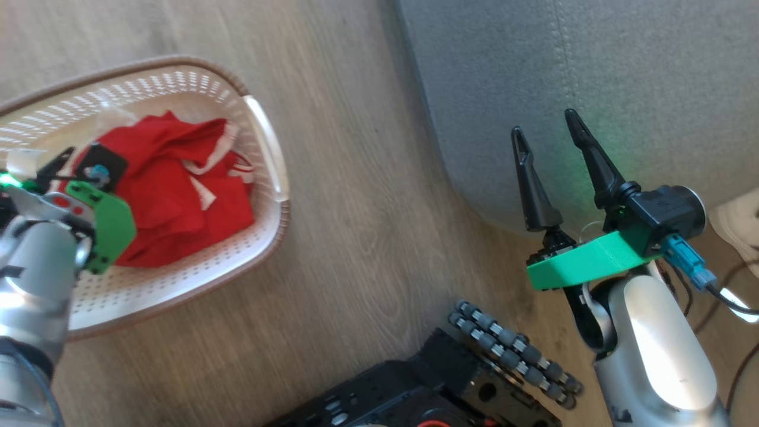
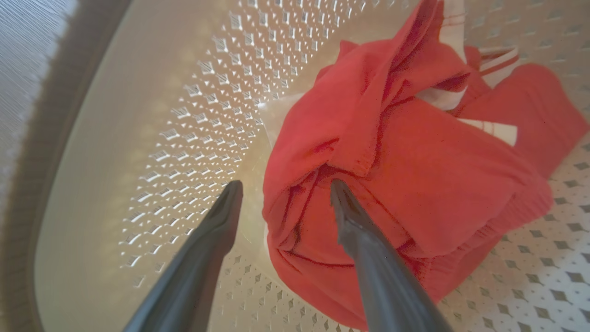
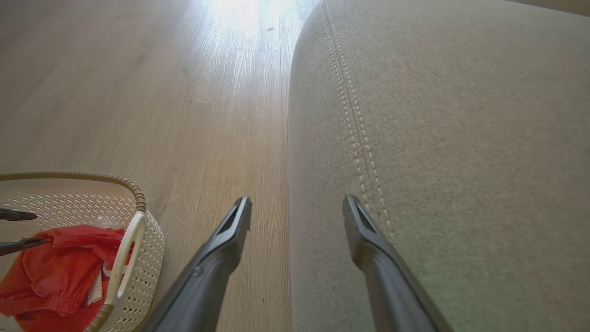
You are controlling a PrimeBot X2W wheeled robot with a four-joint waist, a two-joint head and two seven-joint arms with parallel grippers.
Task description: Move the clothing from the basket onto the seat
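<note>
The head camera is looking steeply down, the basket (image 1: 178,83) at frame left, the seat (image 1: 593,71) at upper right. The left wrist camera is peering closely at the clothing (image 2: 392,161) inside. The right wrist camera is facing along the seat, sharing the basket at lower left.

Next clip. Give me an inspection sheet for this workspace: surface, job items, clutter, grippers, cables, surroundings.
Surface: wood-look floor.
Job's things: red clothing heaped in cream basket; grey seat, no garment on visible part.
Clutter: nothing seen.
Grippers: left gripper open, down in basket at clothing's edge; right gripper open, at seat's edge.
Cables: blue-plugged cable at right wrist.
Surroundings: robot base, roller wheel; pale object at right edge, unclear.
</note>
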